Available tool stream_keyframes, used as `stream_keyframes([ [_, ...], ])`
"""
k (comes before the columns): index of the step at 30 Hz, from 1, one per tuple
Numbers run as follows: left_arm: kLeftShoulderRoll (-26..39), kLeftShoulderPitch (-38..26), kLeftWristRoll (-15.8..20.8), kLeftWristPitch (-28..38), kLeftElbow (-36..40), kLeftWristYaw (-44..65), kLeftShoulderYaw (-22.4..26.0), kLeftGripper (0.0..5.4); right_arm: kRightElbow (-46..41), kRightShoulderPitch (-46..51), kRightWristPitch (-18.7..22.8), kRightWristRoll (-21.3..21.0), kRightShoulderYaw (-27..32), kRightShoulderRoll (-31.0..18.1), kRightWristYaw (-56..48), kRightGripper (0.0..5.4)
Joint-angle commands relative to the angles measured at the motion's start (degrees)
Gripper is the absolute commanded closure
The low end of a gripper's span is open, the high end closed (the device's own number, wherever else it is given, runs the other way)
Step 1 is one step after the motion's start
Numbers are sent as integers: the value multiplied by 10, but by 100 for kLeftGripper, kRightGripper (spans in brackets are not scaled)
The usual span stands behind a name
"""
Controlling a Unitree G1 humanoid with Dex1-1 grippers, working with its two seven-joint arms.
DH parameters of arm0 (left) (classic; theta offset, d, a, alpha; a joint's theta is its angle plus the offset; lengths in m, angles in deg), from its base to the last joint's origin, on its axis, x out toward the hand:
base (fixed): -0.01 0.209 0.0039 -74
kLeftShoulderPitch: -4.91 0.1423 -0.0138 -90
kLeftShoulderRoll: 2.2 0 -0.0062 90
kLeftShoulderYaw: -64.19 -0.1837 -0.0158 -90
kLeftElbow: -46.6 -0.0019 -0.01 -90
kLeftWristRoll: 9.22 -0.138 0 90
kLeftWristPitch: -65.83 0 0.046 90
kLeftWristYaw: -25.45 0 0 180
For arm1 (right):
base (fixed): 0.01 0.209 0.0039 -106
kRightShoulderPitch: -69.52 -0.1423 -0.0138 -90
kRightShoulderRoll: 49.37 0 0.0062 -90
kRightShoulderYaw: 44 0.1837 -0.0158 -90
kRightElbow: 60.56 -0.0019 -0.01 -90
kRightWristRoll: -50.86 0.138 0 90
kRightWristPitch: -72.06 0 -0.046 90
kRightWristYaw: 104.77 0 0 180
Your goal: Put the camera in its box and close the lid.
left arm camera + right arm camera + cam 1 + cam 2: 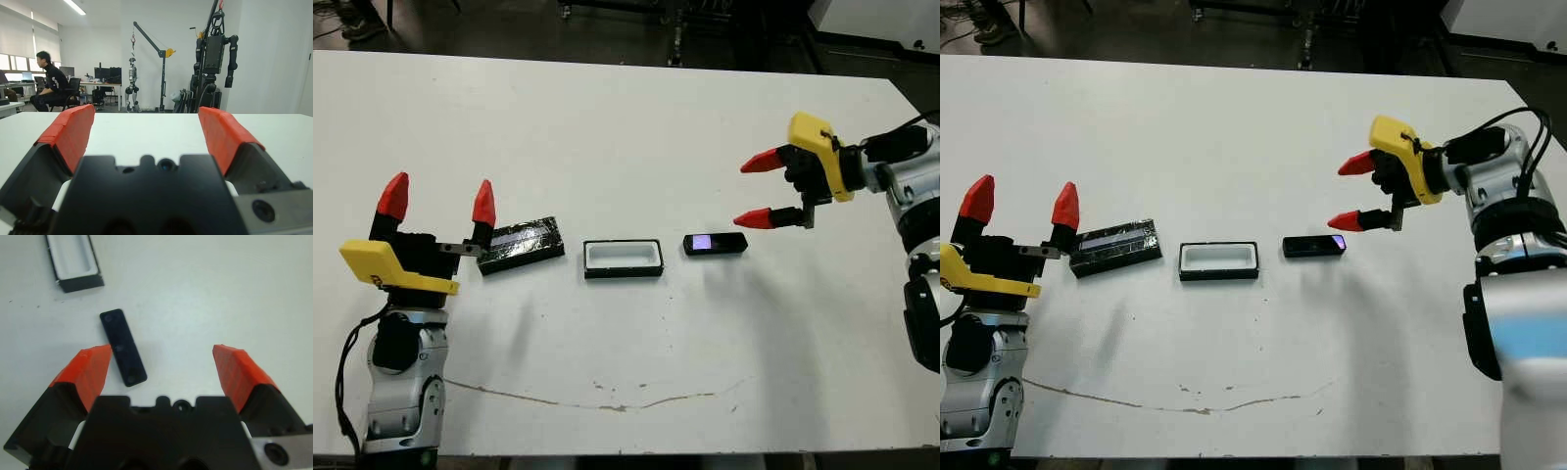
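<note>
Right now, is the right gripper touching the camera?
Apart. The right wrist view shows the camera lying flat on the table beside one fingertip of the open right gripper, not between them.

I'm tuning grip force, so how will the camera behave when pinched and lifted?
The camera looks like a rigid flat bar, so it probably won't flex or roll. Its smooth black faces in the right wrist view may be slippery. It is slim and lies flat on the table, so the open right pincer will likely need its narrow sides.

A thin brownish scratch (587,401) is seen on the white desk (626,127); a seated person (49,85) is visible beyond.
</note>
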Motion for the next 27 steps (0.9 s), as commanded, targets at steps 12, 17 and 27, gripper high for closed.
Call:
stream_keyframes([
  [12, 4, -6, -6, 4, -15, 3, 1, 0, 31, -19, -50, -13, 8, 18, -63, 2],
  [17, 3, -6, -5, -4, -11, 0, 1, 0, 39, -19, -39, -26, 6, 29, -54, 2],
  [27, 4, -5, 7, -3, -10, 6, 2, 0, 37, -25, -7, -69, -25, 48, -38, 2],
])
